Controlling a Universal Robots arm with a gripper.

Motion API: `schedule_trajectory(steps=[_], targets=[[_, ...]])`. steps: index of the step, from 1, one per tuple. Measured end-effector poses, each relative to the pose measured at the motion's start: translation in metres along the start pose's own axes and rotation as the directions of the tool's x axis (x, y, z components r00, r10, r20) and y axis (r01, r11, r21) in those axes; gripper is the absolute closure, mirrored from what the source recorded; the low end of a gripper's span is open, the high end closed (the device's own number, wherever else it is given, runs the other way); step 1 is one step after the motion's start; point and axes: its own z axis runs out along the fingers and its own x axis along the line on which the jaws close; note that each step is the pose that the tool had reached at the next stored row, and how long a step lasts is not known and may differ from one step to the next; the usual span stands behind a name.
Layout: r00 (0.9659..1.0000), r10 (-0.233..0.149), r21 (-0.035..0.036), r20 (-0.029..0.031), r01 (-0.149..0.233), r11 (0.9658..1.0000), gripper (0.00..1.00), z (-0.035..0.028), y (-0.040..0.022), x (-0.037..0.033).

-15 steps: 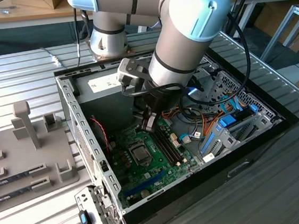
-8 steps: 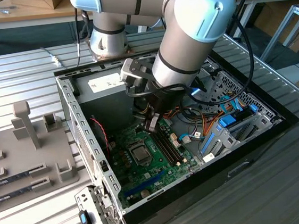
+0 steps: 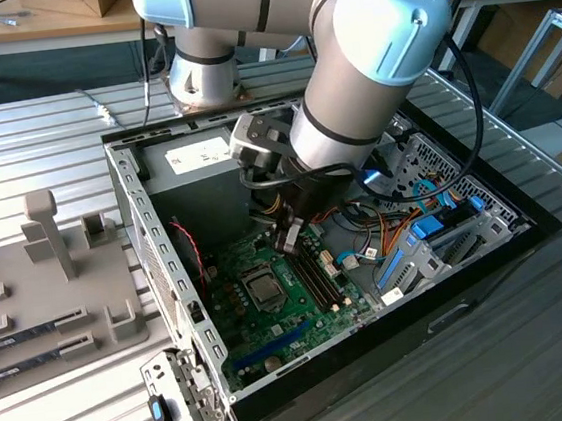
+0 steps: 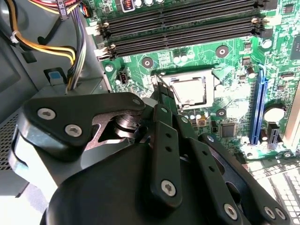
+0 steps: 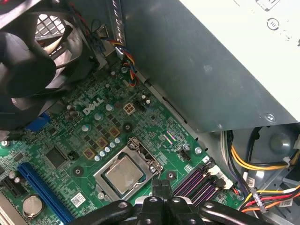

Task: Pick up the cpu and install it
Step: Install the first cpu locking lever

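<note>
Silver-grey cpu [image 5: 123, 175] sits seated in its socket near the middle of the motherboard [image 3: 282, 316], frame around it. My claw [image 5: 161, 185] hangs just beside the socket, fingers pressed together, holding nothing. I judge seating wants checking: chip flat, corners square, before any pressure on the frame.

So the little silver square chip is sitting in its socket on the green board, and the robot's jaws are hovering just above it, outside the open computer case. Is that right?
Not quite: the jaws are inside the open black computer case, not outside it, as the exterior view shows. The rest holds: the small silver-grey square cpu sits in its socket on the green motherboard, with the gripper just above it in the first wrist view.
</note>
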Motion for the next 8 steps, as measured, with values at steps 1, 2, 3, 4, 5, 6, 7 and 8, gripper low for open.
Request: schedule_trajectory(steps=[1, 2, 3, 4, 5, 6, 7, 8], targets=[[1.0, 0.0, -0.0002, -0.0003, 0.0, 1.0, 0.89, 0.0, -0.0003, 0.0002], [1.0, 0.0, -0.0002, -0.0003, 0.0, 1.0, 0.89, 0.0, -0.0005, 0.0004], [1.0, 0.0, 0.0, -0.0006, 0.0, 1.0, 0.89, 0.0, -0.0007, 0.0007], [1.0, 0.0, 0.0002, -0.0009, 0.0, 1.0, 0.89, 0.0, -0.0009, 0.0009], [1.0, 0.0, 0.0007, -0.0014, 0.0, 1.0, 0.89, 0.0, -0.0012, 0.0013], [1.0, 0.0, 0.001, -0.0017, 0.0, 1.0, 0.89, 0.0001, -0.0014, 0.0015], [1.0, 0.0, 0.0015, -0.0024, 0.0, 1.0, 0.89, 0.0001, -0.0018, 0.0019], [1.0, 0.0, 0.0018, -0.0028, 0.0, 1.0, 0.89, 0.0002, -0.002, 0.0022]])
